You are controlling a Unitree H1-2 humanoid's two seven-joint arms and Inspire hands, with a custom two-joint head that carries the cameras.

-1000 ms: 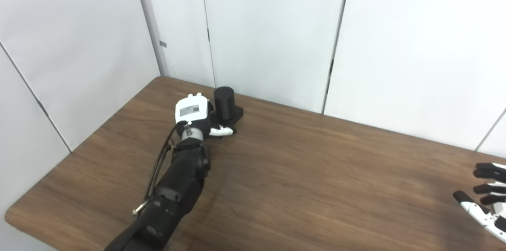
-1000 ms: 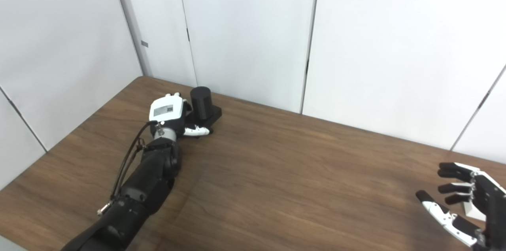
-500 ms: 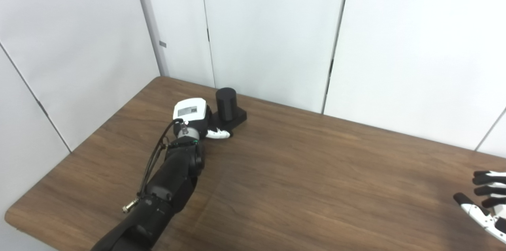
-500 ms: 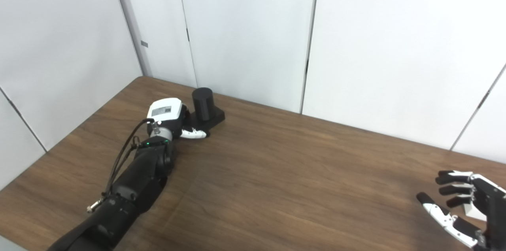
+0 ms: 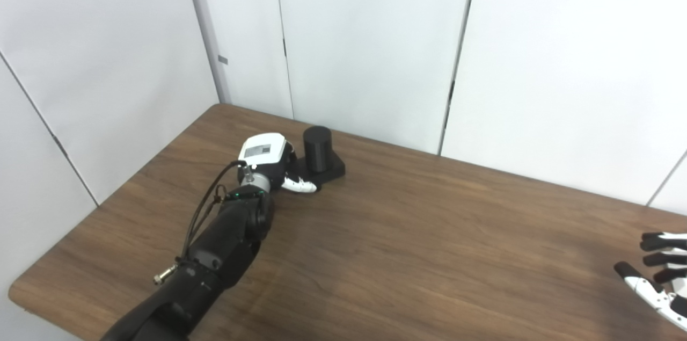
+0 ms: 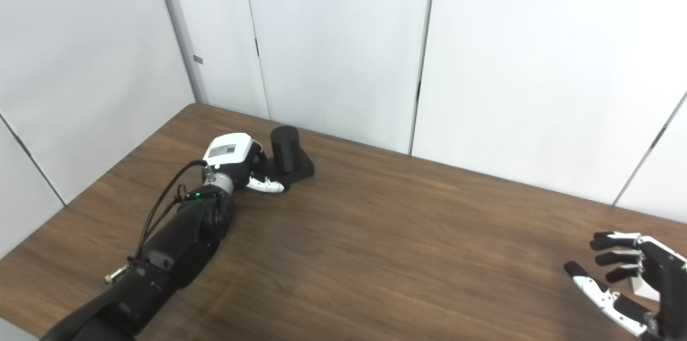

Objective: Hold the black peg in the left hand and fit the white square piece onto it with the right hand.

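The left hand (image 6: 232,156) is clasped on the base of the black peg (image 6: 284,142), which stands upright at the far left of the tabletop (image 6: 386,233). The right hand (image 6: 630,279) waits spread at the near right; a white square piece (image 6: 640,285) shows behind its fingers. Step in hand: securing the peg. Next, the right hand must grasp the piece.

A small grey label (image 5: 258,151) sat on the back of the left hand (image 5: 267,157), but its words were too tiny to read.

You have the left hand (image 6: 234,158) closed on the square base of the upright black peg (image 6: 285,143) at the wooden surface's (image 6: 375,233) far left, while the right hand (image 6: 630,287) hovers spread around a white piece (image 6: 638,286).
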